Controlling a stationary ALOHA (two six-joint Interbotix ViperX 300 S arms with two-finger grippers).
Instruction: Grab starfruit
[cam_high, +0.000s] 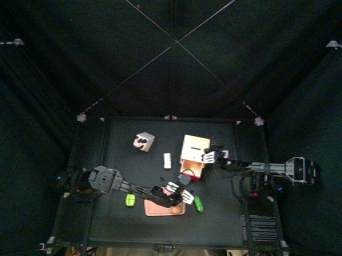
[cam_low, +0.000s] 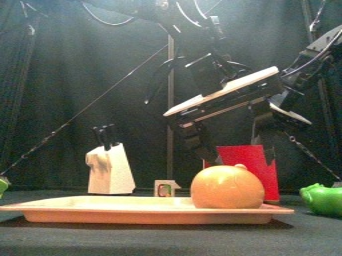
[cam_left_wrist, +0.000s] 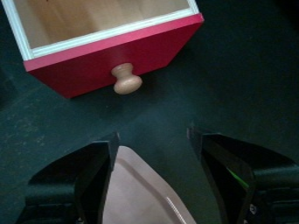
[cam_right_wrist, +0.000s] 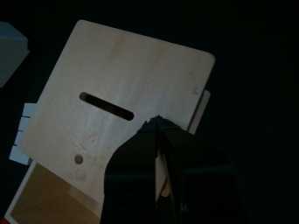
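The starfruit (cam_high: 131, 199) lies on the table just beside the tray (cam_high: 163, 209), on the left arm's side. The left gripper (cam_left_wrist: 156, 138) is the nearer one. Its jaws stand wide above the tray corner and face the red drawer (cam_left_wrist: 111, 54), so the fruit is behind them and out to the side. Its long axis is too small to tell. The right gripper (cam_right_wrist: 162, 131) is shut at the top of the wooden drawer box, well apart from the fruit.

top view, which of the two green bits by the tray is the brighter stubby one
The short yellow-green lump off the pink tray's left edge. The other green piece, off the tray's right edge, is darker and longer, like a stick.
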